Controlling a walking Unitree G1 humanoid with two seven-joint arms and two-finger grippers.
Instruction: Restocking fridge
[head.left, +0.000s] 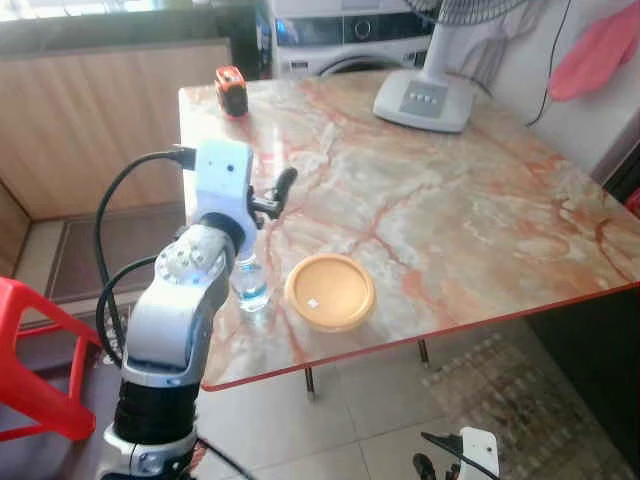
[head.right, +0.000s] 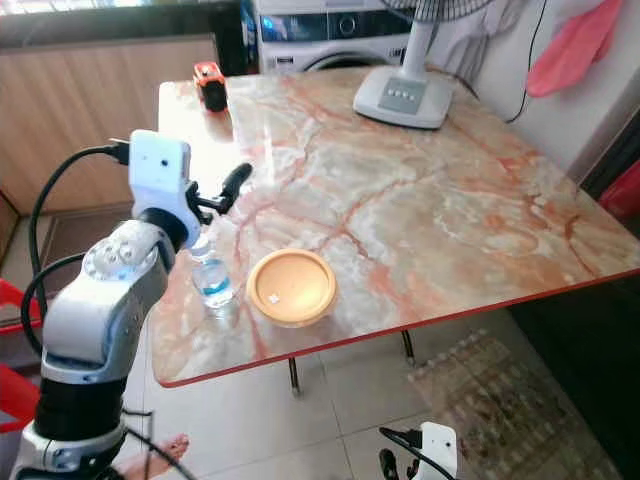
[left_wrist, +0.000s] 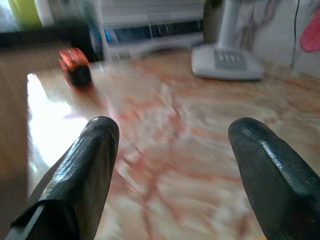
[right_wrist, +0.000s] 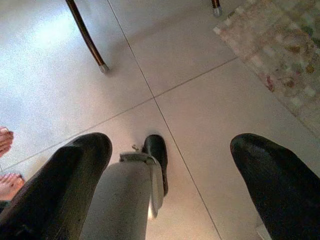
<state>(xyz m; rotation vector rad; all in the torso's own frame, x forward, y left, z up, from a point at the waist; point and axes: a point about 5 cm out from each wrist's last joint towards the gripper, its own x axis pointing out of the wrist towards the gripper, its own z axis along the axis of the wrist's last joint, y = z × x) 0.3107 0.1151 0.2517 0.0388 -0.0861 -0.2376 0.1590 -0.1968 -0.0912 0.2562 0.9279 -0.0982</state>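
Left tool (left_wrist: 172, 150) up over the near-left corner of the desk (head.left: 470, 220), fingers spread wide, nothing between them. Water bottle (head.left: 250, 282) standing upright just below and behind the wrist, near the desk's front edge, partly hidden by the arm. Just beside it to the right: round orange lid or dish (head.left: 330, 292), flat on the marble, apart from the bottle.

Looks like the pick-up step for the bottle, not yet gripped. Wrist view aims past the bottle across the desk toward the orange tape measure (left_wrist: 75, 67) and the fan base (left_wrist: 227, 61), so needs pulling back and dropping before closing. Best to come in level, straddle the bottle mid-body, close slowly. Thin plastic likely to flex and tip, edge close by. Keep clear of the orange lid on the right side.

Right tool (right_wrist: 170, 190) hanging low beside the desk, pointing at the tiled floor (right_wrist: 210, 110), fingers wide apart, idle. Bare toes of a person (right_wrist: 6, 160) near on the floor; mind them when stepping off.
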